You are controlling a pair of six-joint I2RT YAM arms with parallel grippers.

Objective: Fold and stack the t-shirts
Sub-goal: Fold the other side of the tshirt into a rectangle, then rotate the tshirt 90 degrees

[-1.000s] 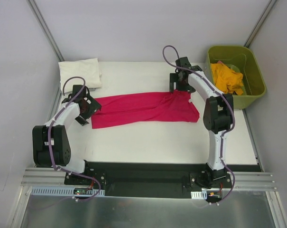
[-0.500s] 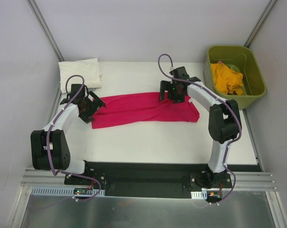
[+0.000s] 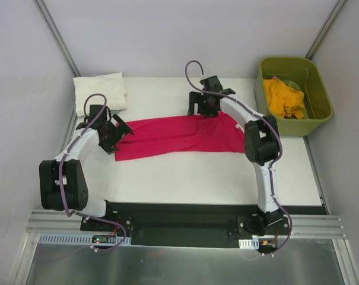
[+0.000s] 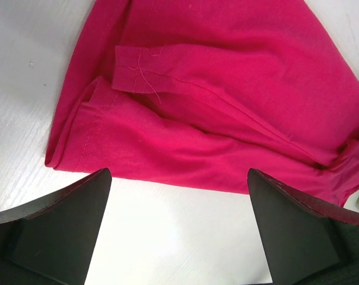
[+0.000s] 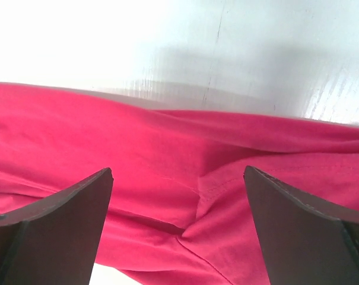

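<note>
A magenta-pink t-shirt (image 3: 179, 136) lies folded into a long band across the middle of the white table (image 3: 215, 178). My left gripper (image 3: 116, 135) is open at the band's left end, with bare table between its fingers and the shirt's edge (image 4: 185, 107) just beyond the tips. My right gripper (image 3: 200, 105) is open over the band's far edge near the middle, and pink cloth (image 5: 185, 178) shows between its fingers. A white t-shirt (image 3: 99, 90) sits folded at the far left corner. An orange-yellow t-shirt (image 3: 284, 98) lies crumpled in the bin.
The olive-green plastic bin (image 3: 317, 95) stands at the far right corner, beside the table. Grey walls and slanted frame posts close in the back and sides. A black base rail (image 3: 179, 221) runs along the near edge.
My right gripper has travelled left along the far edge of the pink shirt, from its right end to near the middle. The left gripper has shifted slightly toward the shirt's left end.
</note>
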